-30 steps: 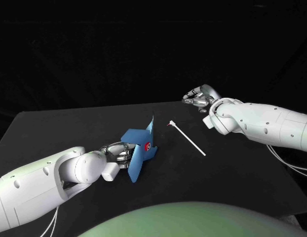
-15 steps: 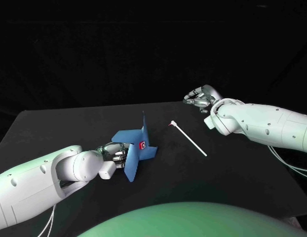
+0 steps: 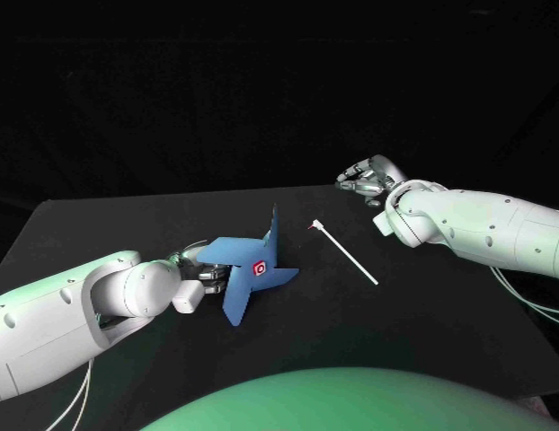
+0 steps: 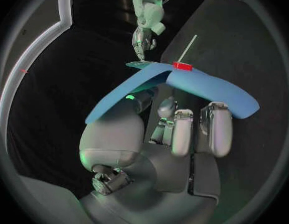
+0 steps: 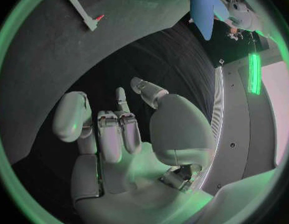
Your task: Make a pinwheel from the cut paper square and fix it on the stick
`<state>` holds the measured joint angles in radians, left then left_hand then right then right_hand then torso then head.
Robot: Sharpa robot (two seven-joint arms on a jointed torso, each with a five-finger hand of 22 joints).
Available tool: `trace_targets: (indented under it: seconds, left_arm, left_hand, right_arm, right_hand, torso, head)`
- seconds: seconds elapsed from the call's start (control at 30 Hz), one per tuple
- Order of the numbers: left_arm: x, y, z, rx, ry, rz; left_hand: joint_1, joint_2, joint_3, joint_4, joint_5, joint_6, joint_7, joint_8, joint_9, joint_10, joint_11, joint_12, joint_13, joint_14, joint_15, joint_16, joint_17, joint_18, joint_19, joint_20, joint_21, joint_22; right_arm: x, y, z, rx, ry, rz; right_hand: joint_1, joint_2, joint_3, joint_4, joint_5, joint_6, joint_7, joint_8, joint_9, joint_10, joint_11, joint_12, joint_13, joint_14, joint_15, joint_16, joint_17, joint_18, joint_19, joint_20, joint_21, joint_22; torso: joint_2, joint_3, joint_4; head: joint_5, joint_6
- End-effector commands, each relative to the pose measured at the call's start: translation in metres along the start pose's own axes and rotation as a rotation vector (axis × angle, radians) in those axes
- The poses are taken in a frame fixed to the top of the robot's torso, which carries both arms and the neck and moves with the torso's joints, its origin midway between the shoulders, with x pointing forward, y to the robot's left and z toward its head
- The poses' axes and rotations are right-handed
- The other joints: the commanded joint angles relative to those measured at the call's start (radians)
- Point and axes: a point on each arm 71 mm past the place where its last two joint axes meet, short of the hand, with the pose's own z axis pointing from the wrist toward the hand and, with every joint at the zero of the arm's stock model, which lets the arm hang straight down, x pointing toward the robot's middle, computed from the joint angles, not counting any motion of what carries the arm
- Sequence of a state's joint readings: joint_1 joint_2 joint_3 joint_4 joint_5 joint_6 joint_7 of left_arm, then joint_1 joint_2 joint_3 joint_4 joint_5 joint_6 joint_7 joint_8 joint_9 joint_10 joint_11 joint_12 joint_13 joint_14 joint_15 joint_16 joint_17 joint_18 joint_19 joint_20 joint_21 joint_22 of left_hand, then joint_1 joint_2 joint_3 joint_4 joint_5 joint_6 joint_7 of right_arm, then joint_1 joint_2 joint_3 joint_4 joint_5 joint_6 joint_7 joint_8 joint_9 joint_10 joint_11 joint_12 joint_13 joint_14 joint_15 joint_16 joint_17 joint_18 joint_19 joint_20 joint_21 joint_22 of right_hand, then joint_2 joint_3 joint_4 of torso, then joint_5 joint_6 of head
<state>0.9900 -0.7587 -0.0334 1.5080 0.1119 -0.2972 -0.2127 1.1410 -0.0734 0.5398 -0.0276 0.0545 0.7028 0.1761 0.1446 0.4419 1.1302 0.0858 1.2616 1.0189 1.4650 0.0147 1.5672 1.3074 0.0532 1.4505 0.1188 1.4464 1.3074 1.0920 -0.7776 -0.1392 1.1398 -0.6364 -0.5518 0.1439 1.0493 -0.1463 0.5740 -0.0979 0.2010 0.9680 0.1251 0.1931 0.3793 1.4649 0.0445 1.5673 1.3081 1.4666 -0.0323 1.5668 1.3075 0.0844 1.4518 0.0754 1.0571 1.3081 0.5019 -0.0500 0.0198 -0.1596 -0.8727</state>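
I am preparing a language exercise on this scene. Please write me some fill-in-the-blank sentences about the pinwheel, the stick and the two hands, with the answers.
1. The left hand holds a ____ paper pinwheel.
2. The white stick lies on the black table, and ____ hand touches it.
3. The right hand, its fingers apart, holds ____.
4. The pinwheel's small centre piece is ____.

Missing words: blue; neither; nothing; red.

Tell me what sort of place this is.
Most likely a robot lab bench set up for a craft trial: a black table against a dark backdrop, a blue paper pinwheel held by the left robot hand, and a white stick lying nearby.
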Motion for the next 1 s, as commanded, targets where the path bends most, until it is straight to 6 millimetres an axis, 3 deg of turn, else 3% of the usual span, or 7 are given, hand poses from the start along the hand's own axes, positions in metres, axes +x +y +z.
trace_targets:
  seconds: [0.03, 0.3, 0.47, 0.6, 0.73, 0.83, 1.0]
  left_arm:
    - [-0.003, -0.005, -0.001, 0.014, -0.025, 0.045]
    - [-0.014, -0.017, -0.002, 0.098, -0.129, 0.199]
    - [-0.028, -0.045, -0.008, 0.268, -0.24, 0.434]
    - [-0.035, -0.078, -0.017, 0.451, -0.325, 0.733]
    - [-0.034, -0.1, -0.024, 0.6, -0.398, 1.103]
    - [-0.029, -0.108, -0.028, 0.667, -0.448, 1.381]
    - [-0.021, -0.111, -0.027, 0.661, -0.518, 1.711]
  left_hand:
    - [-0.02, 0.001, 0.009, -0.007, -0.004, -0.05, 0.007, 0.02, 0.004, -0.08, 0.007, -0.055, -0.092, 0.106, 0.012, 0.004, 0.263, -0.004, -0.003, 0.014, -0.007, 0.088]
    - [-0.031, 0.018, 0.07, -0.042, -0.006, -0.136, 0.018, 0.082, 0.026, -0.177, 0.018, -0.089, -0.182, 0.106, 0.022, 0.004, 0.263, 0.003, -0.025, 0.024, -0.026, 0.064]
    - [-0.021, 0.01, 0.128, -0.074, -0.007, -0.131, 0.018, 0.158, 0.052, -0.286, 0.022, -0.125, -0.274, 0.098, 0.027, -0.002, 0.25, 0.051, -0.173, 0.03, -0.172, -0.112]
    - [0.014, -0.004, 0.18, -0.099, -0.006, -0.045, 0.01, 0.209, 0.05, -0.338, 0.018, -0.135, -0.295, 0.01, 0.028, -0.053, 0.143, 0.083, -0.295, 0.032, -0.288, -0.238]
    - [0.059, -0.032, 0.215, -0.118, -0.006, 0.05, -0.004, 0.221, 0.028, -0.371, 0.009, -0.179, -0.339, -0.084, 0.021, -0.091, 0.064, 0.113, -0.419, 0.026, -0.401, -0.356]
    - [0.074, -0.072, 0.201, -0.12, -0.006, 0.093, -0.019, 0.218, 0.015, -0.357, -0.007, -0.21, -0.373, -0.115, 0.011, -0.098, 0.044, 0.119, -0.447, 0.019, -0.429, -0.379]
    - [0.152, -0.126, 0.239, -0.17, -0.006, 0.147, -0.034, 0.192, -0.019, -0.31, -0.012, -0.266, -0.438, -0.146, 0.0, -0.101, 0.02, 0.124, -0.466, 0.004, -0.429, -0.376]
  right_arm:
    - [0.001, 0.0, -0.001, -0.01, 0.017, 0.0]
    - [0.0, -0.001, -0.002, -0.011, 0.018, 0.001]
    - [0.001, -0.001, -0.003, -0.011, 0.021, 0.002]
    - [0.001, -0.002, -0.004, -0.01, 0.023, 0.002]
    - [0.001, -0.003, -0.005, -0.012, 0.023, -0.001]
    - [0.001, -0.003, -0.006, -0.02, 0.025, -0.011]
    - [0.002, -0.001, -0.011, -0.045, 0.036, -0.068]
  right_hand:
    - [0.01, -0.003, -0.008, -0.001, -0.007, -0.011, 0.0, -0.005, 0.001, 0.106, -0.003, 0.003, 0.263, 0.104, 0.004, 0.004, 0.263, 0.007, -0.009, -0.001, -0.005, 0.126]
    - [0.011, -0.004, -0.01, -0.001, -0.007, -0.013, 0.001, -0.006, 0.002, 0.106, -0.002, 0.003, 0.263, 0.104, 0.005, 0.004, 0.263, 0.007, -0.009, -0.001, -0.005, 0.125]
    - [0.01, -0.004, -0.012, 0.0, -0.007, -0.014, 0.001, -0.007, 0.002, 0.106, -0.002, 0.003, 0.263, 0.104, 0.005, 0.004, 0.263, 0.006, -0.009, -0.001, -0.004, 0.126]
    - [0.01, -0.004, -0.012, 0.0, -0.007, -0.014, 0.001, -0.007, 0.002, 0.106, -0.002, 0.003, 0.263, 0.104, 0.005, 0.004, 0.263, 0.006, -0.009, -0.001, -0.004, 0.126]
    - [0.01, -0.004, -0.012, 0.0, -0.007, -0.014, 0.001, -0.007, 0.002, 0.106, -0.002, 0.003, 0.263, 0.104, 0.005, 0.004, 0.263, 0.006, -0.009, -0.001, -0.004, 0.126]
    - [0.01, -0.004, -0.013, 0.001, -0.007, -0.014, 0.001, -0.007, 0.002, 0.106, -0.002, 0.003, 0.263, 0.104, 0.006, 0.004, 0.263, 0.007, -0.01, 0.0, -0.006, 0.125]
    - [0.01, -0.006, -0.016, 0.001, -0.007, -0.016, 0.002, -0.008, 0.003, 0.106, -0.001, 0.003, 0.263, 0.104, 0.006, 0.004, 0.263, 0.007, -0.01, 0.0, -0.008, 0.125]
  torso:
    - [0.001, 0.0006, -0.0021]
    - [0.001, 0.0004, -0.0001]
    - [-0.001, 0.0001, 0.0007]
    - [-0.002, 0.0003, 0.001]
    - [-0.001, -0.0002, 0.0019]
    - [0.0, -0.0012, 0.0007]
    - [0.001, -0.0022, 0.0]
  head:
    - [0.0, 0.0]
    - [-0.005, 0.0]
    - [-0.002, 0.0]
    - [-0.001, 0.0]
    - [0.004, 0.0]
    - [0.004, 0.0]
    - [0.006, 0.0]
